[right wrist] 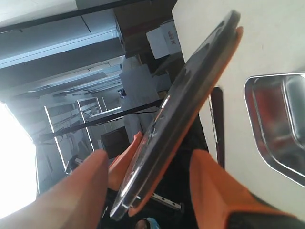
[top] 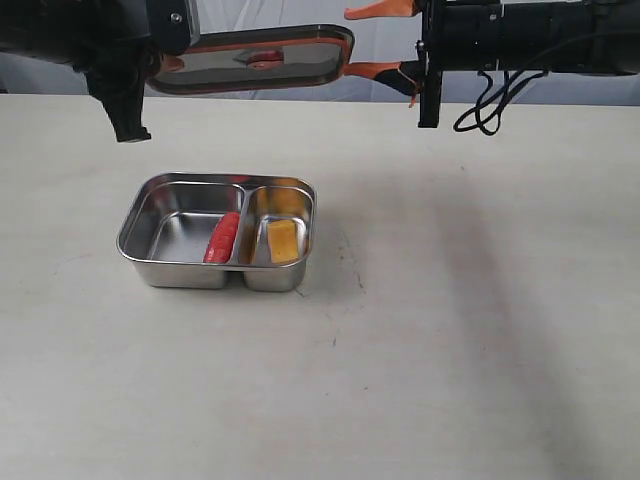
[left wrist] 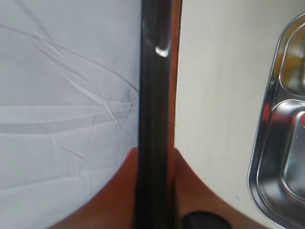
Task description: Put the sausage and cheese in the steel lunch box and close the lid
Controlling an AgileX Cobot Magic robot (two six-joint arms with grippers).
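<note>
Fig.: lid (top: 250,58) held tilted, above & behind box (top: 140,250), long axes parallel. L gripper (left wrist: 152,162) clamps lid; R gripper (top: 385,40) part open, empty, astride lid's end.

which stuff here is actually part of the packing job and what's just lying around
Part of the job: sausage, cheese, steel lunch box holding both, lid held up by the left gripper, open right gripper at the lid's end.

Just there: dangling black cable, white backdrop, table.
</note>
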